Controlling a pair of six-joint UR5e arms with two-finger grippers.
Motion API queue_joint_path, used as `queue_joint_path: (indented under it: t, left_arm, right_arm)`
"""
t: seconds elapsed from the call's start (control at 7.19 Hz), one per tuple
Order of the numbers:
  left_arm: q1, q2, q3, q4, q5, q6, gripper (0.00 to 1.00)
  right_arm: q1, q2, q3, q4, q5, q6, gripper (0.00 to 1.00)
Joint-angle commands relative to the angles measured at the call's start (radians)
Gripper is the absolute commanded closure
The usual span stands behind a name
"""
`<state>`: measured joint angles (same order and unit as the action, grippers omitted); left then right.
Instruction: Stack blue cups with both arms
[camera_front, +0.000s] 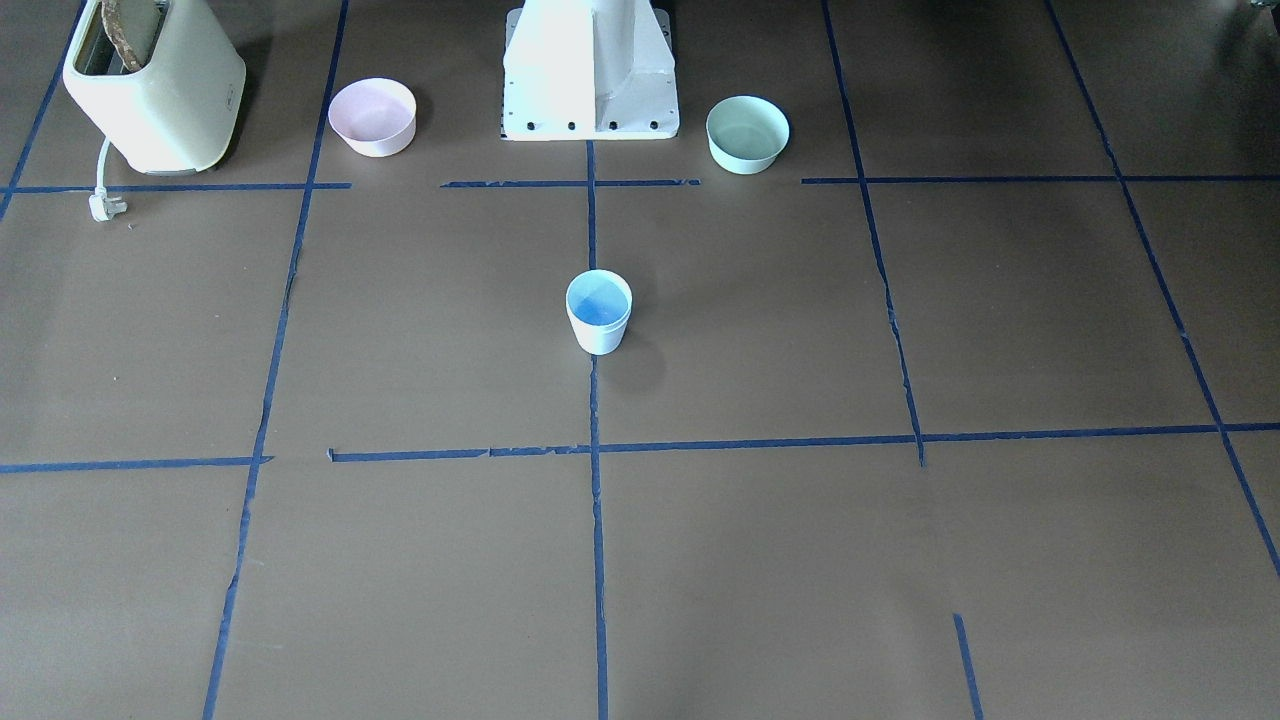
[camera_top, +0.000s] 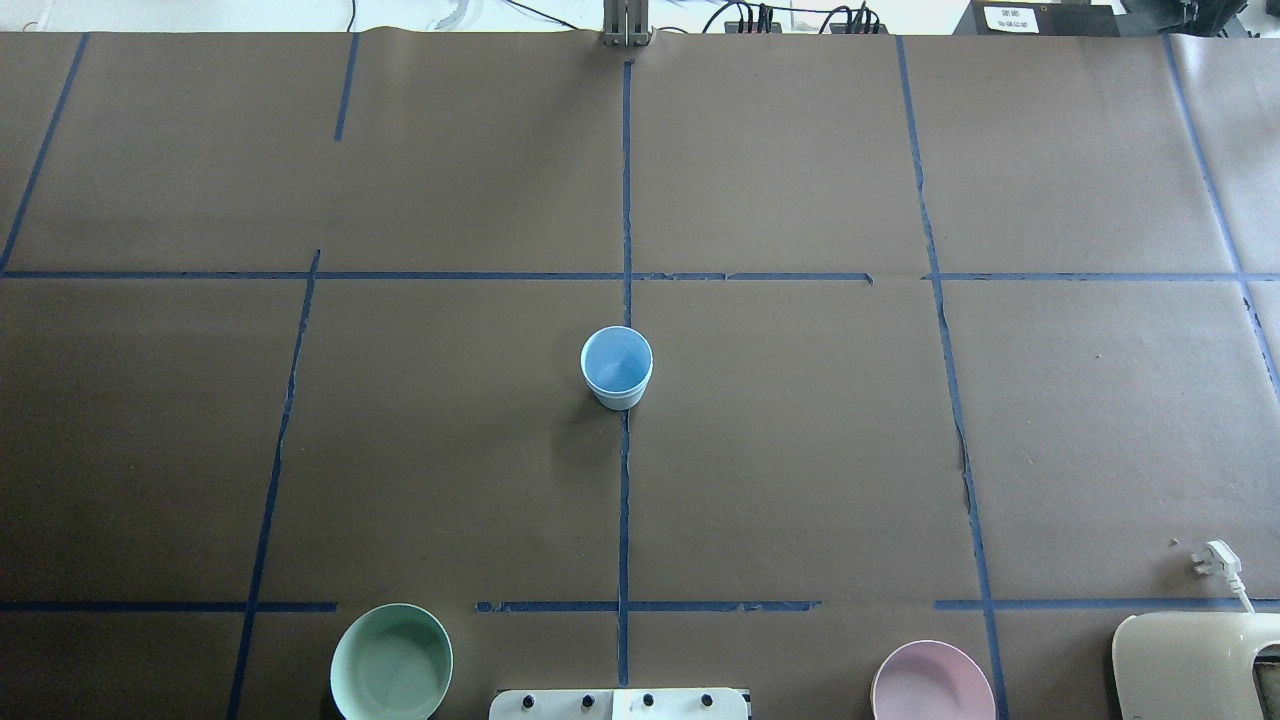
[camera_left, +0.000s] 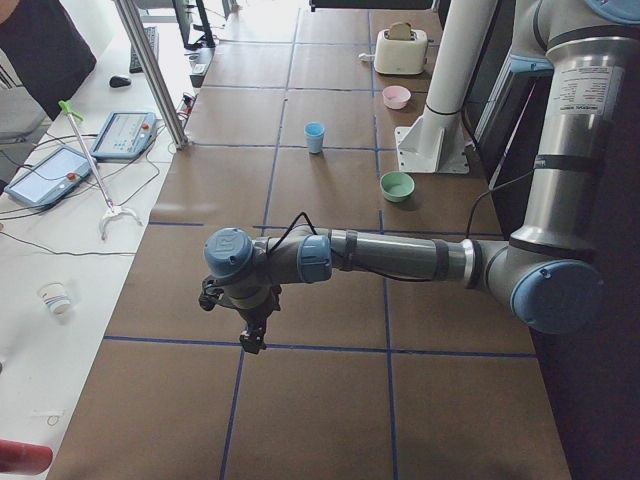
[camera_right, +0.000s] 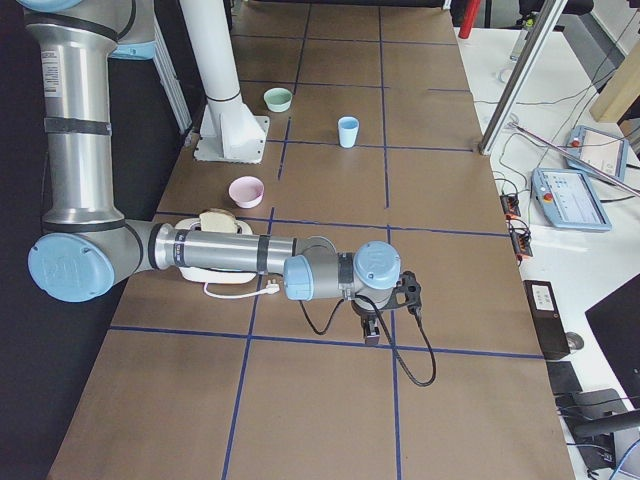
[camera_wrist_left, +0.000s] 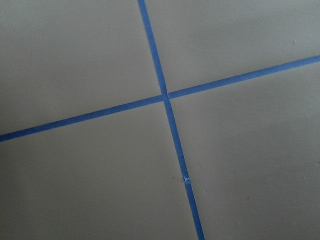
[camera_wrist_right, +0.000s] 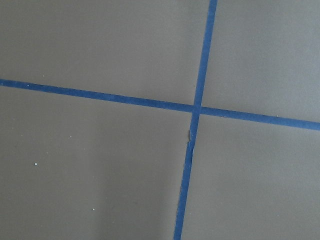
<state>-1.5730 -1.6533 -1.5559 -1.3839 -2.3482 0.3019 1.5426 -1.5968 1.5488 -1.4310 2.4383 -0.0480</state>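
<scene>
1. Finding the blue cups (camera_top: 617, 367) as 1 upright shape at the overhead frame's centre, I judge them nested.
2. My left hand (camera_left: 252, 338) and right hand (camera_right: 371, 335) hang well away; apart or together, I cannot tell.
3. Approach straight down, avoiding nudges.
</scene>
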Motion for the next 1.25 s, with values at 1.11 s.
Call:
queue_joint_path:
  t: [1.11]
  left_arm:
    - [-0.018,0.041,0.013,-0.012,0.001,0.003,0.0]
  right_arm:
    - [0.027,-0.005,0.039,-0.137,-0.005,-0.004,0.0]
